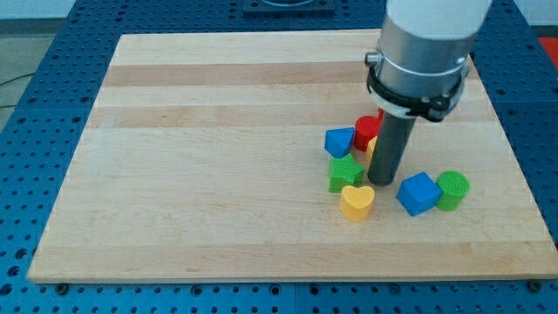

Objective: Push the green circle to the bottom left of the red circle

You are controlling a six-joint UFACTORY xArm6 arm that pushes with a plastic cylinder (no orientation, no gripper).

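The green circle sits at the view's right, touching a blue cube on its left. The red circle is higher up, partly hidden behind my rod. My tip rests on the board just right of a green block and above right of the yellow heart. The tip is left of the blue cube and apart from the green circle.
A blue block lies left of the red circle. A yellow block peeks out by the rod. The wooden board lies on a blue perforated table. The arm's grey body hangs over the board's upper right.
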